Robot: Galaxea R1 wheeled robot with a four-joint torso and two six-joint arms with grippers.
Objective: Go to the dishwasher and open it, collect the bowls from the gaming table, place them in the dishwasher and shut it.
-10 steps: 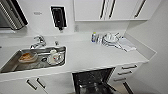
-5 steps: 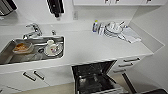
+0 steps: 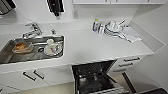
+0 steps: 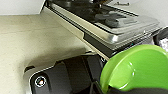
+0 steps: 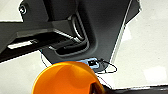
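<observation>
Already the built-in dishwasher (image 3: pixel 96 77) with its dark inside and wire racks stands open below the white kitchen surface (image 3: pixel 90 47), its door dropped down toward the floor, so the opening step looks done. Left of the dishwasher along that surface, a steel sink (image 3: pixel 7 53) holds an orange-brown container (image 3: pixel 22 46) and white dishes (image 3: pixel 52 47), with a chrome tap (image 3: pixel 32 28) behind it; to the right of the sink, above the dishwasher, a stack of white plates (image 3: pixel 113 27) rests beside a folded cloth (image 3: pixel 132 36). At the left wrist, a lime-green round bowl (image 4: pixel 135 68) sits at the left gripper, seemingly held, just beside the lowered steel door edge (image 4: pixel 105 32). At the right wrist, an orange round bowl (image 5: pixel 66 78) appears carried by the right gripper over the pale floor (image 5: pixel 147 50). Judging from this, collecting is done for these two bowls; loading them into the racks and closing the door remain.
</observation>
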